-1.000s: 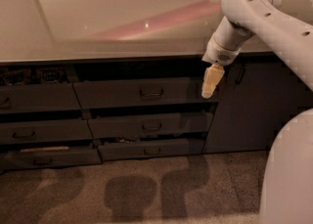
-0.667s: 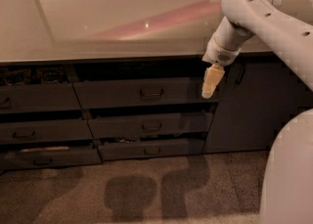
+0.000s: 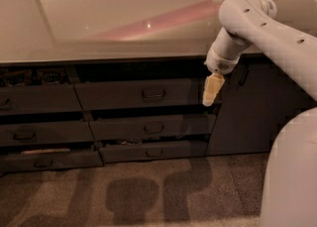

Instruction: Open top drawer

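Six grey drawers on show, two stacks of three, and every front carries one small loop handle. One arm, one gripper. The top drawer [image 3: 124, 95] heads the full-width stack, right under the countertop [image 3: 124, 28]. It has a flat dark grey front, the tallest of the lot, with its handle [image 3: 153, 93] dead centre and a black gap running along above its upper edge. Below the top drawer sit two shorter fronts. To its left is the second stack, cut off by the frame edge, where the upper left drawer [image 3: 34, 99] shows small items above its front, too dim to name. The gripper [image 3: 208, 99] is cream-coloured and points down off the white arm [image 3: 267, 28]. It hangs at the right end of the top drawer's front, well right of the handle. Nothing seen in its hold; how far open it is, can't tell from this side. Right of the top drawer is a plain cabinet door [image 3: 257, 112].
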You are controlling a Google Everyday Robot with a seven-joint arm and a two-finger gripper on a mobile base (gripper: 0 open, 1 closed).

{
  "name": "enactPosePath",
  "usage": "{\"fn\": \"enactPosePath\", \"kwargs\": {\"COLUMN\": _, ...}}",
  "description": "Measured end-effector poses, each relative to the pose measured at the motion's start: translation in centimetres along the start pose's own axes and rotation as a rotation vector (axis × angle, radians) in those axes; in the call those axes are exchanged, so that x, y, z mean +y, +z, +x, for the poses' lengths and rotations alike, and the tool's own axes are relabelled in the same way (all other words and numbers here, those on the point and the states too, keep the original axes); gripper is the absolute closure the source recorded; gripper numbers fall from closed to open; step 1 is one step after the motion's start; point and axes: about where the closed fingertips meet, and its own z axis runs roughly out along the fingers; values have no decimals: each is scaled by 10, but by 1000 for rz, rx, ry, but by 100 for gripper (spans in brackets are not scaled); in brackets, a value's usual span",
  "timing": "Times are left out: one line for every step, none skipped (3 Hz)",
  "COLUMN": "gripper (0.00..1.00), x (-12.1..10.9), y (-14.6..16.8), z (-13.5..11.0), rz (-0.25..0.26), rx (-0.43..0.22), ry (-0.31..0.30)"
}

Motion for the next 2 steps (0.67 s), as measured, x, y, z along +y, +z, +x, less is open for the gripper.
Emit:
{"fn": "enactPosePath", "kwargs": {"gripper": 0, "x": 9, "y": 4, "z": 1, "rz": 51, "rx": 10, "ry": -27}}
{"fn": "enactPosePath", "kwargs": {"gripper": 0, "x": 43, "y": 21, "z": 7, "rz": 175, "rx": -1, "ry": -128}}
